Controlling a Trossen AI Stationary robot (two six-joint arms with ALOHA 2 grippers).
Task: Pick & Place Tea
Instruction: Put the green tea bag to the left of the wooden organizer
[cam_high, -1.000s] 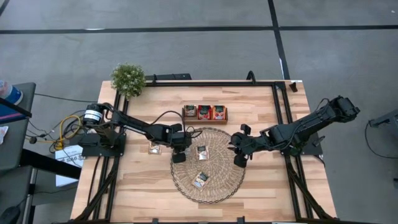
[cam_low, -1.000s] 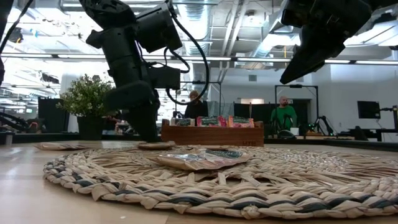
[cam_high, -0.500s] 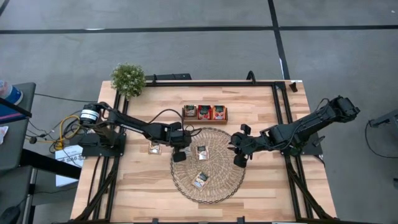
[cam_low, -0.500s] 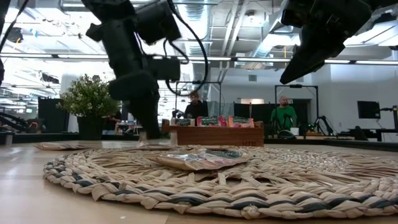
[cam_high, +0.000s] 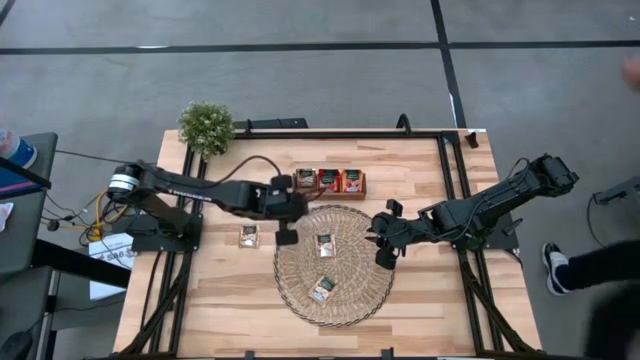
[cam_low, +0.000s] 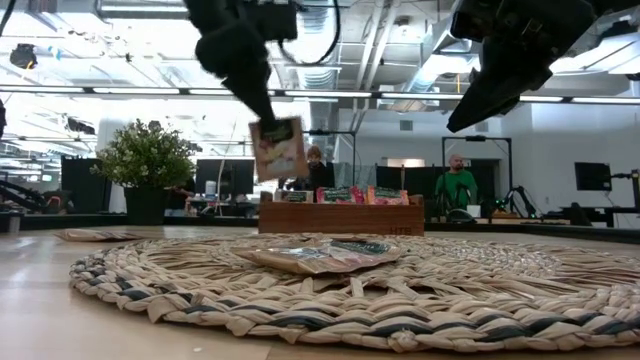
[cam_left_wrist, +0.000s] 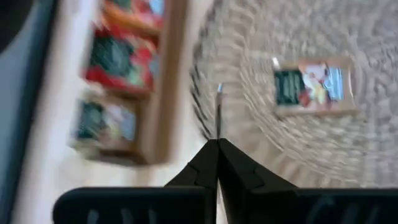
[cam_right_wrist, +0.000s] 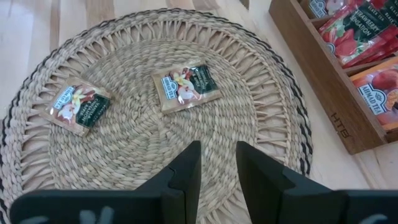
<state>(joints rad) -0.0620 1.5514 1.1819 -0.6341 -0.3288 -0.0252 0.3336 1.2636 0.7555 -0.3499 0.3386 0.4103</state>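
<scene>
Behind the wooden table (cam_high: 420, 300), people stand in a bright workshop. Left gripper (cam_low: 262, 112) hangs lifted beside the tray (cam_high: 329, 181), pinched on a tea sachet (cam_low: 279, 148); two sachets (cam_right_wrist: 186, 83) lie on the wicker mat (cam_high: 350, 300), another (cam_high: 248, 236) just off it. Right gripper (cam_right_wrist: 216, 165) hovers parted at the mat's edge.
</scene>
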